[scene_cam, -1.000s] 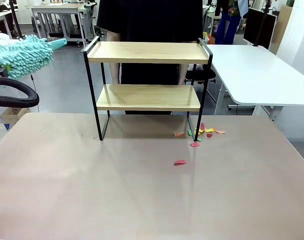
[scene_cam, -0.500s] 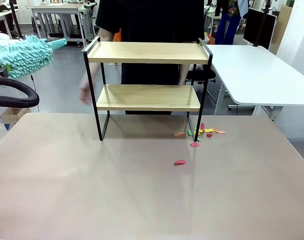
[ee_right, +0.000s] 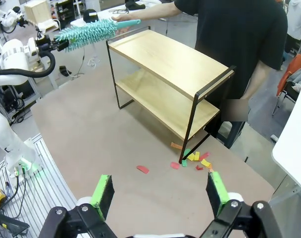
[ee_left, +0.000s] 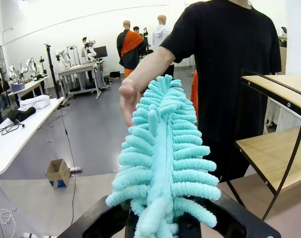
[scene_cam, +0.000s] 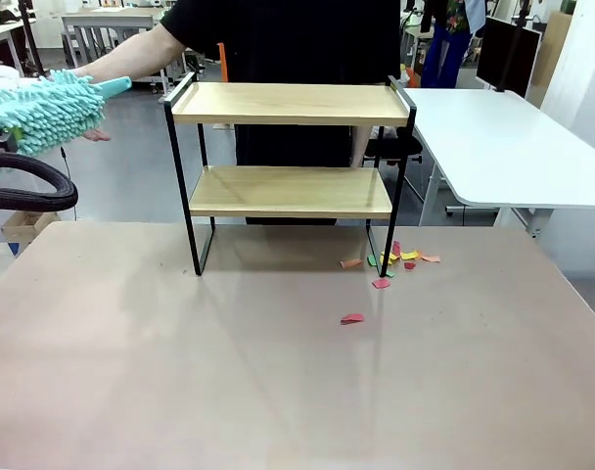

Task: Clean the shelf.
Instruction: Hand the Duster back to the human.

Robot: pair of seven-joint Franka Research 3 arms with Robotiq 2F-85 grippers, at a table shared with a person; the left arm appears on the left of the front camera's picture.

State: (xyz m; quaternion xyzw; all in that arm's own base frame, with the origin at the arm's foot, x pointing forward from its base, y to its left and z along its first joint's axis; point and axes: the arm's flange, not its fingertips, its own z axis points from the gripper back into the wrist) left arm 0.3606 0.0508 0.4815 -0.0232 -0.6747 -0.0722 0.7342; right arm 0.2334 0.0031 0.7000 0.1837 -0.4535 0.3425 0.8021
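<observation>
1. Front view shows you the change: a second ago no hand was near the duster (scene_cam: 45,110); half a second ago the person's hand hung low beside the shelf (scene_cam: 290,162); now the person's hand (scene_cam: 94,135) is raised to the duster's far tip at picture left.
2. You can read this as the person about to take the duster, so the sweeping looks finished: both boards are bare and the coloured paper scraps (scene_cam: 395,258) lie on the table (scene_cam: 278,392) by the shelf's right legs.
3. Your left gripper (ee_left: 165,223) is clamped on the duster's base, its fluffy head rising straight from between the fingers, with the person's hand just behind the tip.
4. Your right gripper (ee_right: 160,191) stands fully spread with nothing between its green pads (ee_right: 102,195).
5. You see the shelf standing upright near the table's far edge, well apart from both grippers; from the left wrist it sits off to the right of the duster, not touching it.
</observation>
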